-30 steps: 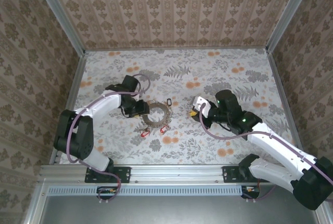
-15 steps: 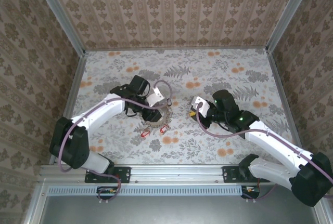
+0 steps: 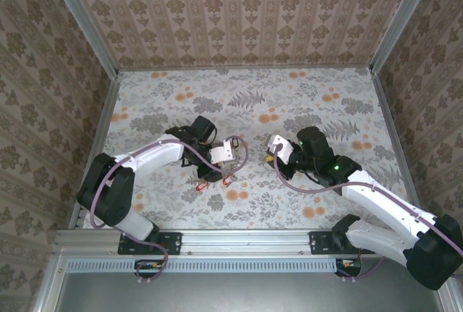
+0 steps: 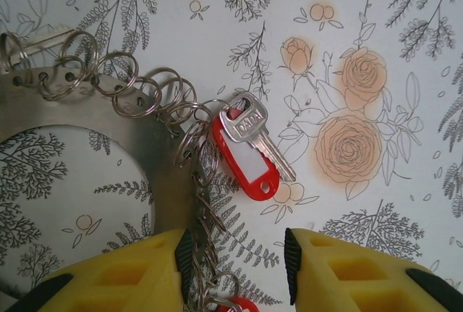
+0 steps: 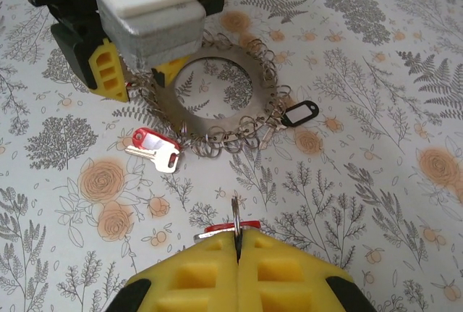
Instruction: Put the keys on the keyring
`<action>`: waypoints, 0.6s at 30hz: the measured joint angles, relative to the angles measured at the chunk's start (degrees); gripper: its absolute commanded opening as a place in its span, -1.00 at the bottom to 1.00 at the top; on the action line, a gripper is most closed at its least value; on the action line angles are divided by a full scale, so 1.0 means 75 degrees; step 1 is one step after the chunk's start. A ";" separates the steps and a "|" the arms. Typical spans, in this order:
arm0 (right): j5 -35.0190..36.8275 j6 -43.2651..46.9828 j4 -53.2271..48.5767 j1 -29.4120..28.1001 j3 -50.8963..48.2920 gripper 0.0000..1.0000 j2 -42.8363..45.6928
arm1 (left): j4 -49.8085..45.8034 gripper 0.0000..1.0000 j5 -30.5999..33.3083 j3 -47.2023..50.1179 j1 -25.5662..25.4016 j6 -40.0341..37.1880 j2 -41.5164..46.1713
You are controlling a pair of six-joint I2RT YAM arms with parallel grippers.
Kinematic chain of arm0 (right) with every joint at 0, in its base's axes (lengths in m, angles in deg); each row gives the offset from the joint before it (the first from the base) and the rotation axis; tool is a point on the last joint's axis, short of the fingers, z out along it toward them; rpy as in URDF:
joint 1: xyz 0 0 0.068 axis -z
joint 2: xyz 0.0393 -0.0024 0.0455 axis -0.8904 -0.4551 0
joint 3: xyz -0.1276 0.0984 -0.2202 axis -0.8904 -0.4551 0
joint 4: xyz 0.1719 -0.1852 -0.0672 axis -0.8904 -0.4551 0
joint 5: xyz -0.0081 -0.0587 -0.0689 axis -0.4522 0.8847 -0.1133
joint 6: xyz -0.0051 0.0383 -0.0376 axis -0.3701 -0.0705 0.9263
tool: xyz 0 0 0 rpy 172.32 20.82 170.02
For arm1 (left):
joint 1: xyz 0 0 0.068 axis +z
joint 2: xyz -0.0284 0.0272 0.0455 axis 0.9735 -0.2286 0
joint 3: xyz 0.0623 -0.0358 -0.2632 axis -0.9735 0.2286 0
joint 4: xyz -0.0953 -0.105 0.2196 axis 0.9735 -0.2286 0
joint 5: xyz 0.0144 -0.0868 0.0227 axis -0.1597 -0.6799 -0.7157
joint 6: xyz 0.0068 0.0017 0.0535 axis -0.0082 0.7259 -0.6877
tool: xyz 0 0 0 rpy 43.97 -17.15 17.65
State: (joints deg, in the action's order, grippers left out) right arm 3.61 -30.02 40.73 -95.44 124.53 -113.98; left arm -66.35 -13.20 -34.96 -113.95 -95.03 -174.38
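Observation:
The keyring (image 4: 72,106) is a flat silvery ring whose rim carries several small wire loops. One key (image 4: 246,149) with a red tag hangs from a loop and lies flat; a second red tag (image 4: 235,305) peeks out low between the fingers. My left gripper (image 4: 239,261) stands open over the keyring's rim, whose loops lie against the left pad (image 4: 184,258). My right gripper (image 5: 237,243) is shut on the thin wire loop of another red key (image 5: 230,229), a little to the right of the keyring (image 5: 249,114). From above, the left gripper (image 3: 217,163) covers most of the ring.
A small black oval tag (image 5: 298,115) hangs off the keyring's right side. Two red keys (image 3: 202,186) (image 3: 230,179) lie just in front of the ring. The floral tabletop (image 3: 325,95) is walled in by metal rails and patterned panels.
My left arm has swung right from the ring's left side, over the ring, and its gripper is now over the ring's near rim. The right arm has hardly moved.

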 measured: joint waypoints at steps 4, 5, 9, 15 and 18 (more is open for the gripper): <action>0.0067 -0.0201 -0.0003 0.0038 0.0000 -1.00 0.0000 | 0.0108 -0.22 -0.0239 0.0023 -0.0041 -0.0076 -0.0023; 0.0067 -0.0277 -0.0003 0.0052 0.0000 -1.00 0.0000 | 0.0152 -0.22 -0.0361 0.0082 -0.0041 -0.0210 0.0029; 0.0070 -0.0469 -0.0003 0.0099 -0.0003 -1.00 0.0000 | 0.0306 -0.23 -0.0766 0.0848 -0.0041 -0.1268 0.0784; 0.0085 -0.0629 -0.0003 0.0102 -0.0009 -1.00 0.0000 | 0.0507 -0.22 -0.0670 0.1040 0.0172 -0.2538 0.0921; 0.0131 -0.0685 -0.0003 0.0117 -0.0012 -1.00 0.0020 | 0.0595 -0.24 -0.0583 0.0868 0.0213 -0.2940 0.0484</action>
State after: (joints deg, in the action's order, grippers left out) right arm 4.60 -35.16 40.71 -94.57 124.45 -113.83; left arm -61.89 -17.57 -28.45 -112.36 -117.08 -170.75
